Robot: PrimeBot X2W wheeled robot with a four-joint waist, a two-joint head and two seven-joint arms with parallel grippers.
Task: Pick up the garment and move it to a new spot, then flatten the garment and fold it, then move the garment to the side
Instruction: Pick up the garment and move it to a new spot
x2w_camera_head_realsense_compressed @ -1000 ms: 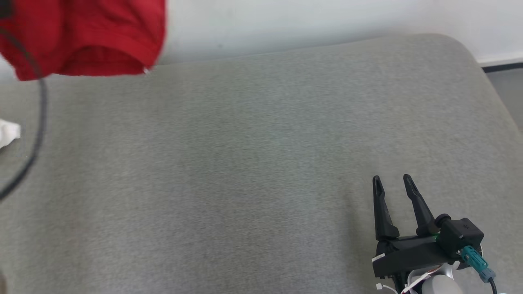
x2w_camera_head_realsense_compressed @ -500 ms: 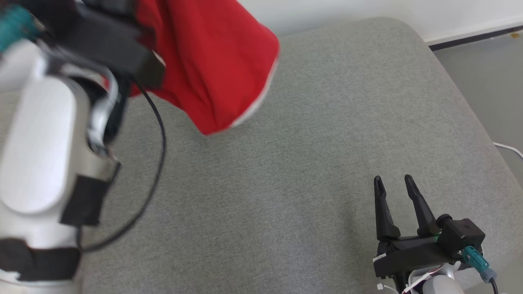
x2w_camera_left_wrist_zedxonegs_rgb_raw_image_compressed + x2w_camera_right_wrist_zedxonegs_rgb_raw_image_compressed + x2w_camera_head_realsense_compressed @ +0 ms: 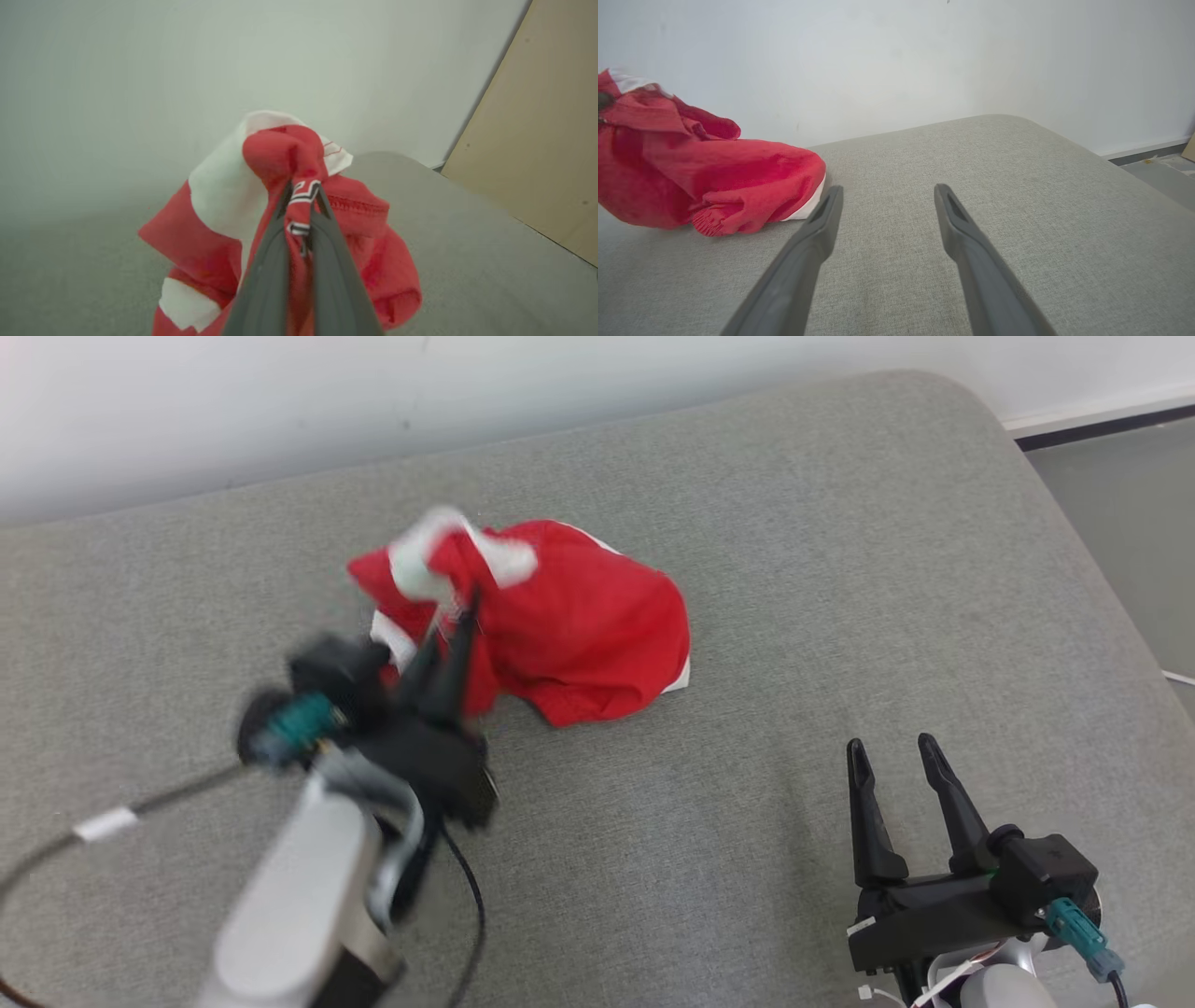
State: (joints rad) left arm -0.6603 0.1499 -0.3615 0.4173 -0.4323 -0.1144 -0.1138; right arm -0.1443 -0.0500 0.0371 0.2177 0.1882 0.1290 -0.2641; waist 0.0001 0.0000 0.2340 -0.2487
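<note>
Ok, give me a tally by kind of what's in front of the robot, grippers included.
Red-and-white fabric garment: 1
Black two-fingered grippers: 2, the left gripper and the right gripper
Grey fabric cushion: 1
Total: 4

Red, white garment (image 3: 588, 635); left tool (image 3: 455, 621) seemingly black

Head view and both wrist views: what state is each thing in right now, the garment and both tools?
garment: crumpled in a heap, its bottom resting on the grey cushion, not flattened or folded.
left tool: shut, pinching a bunched fold at the top of the garment.
right tool: open, holding nothing, apart from the garment.
</note>
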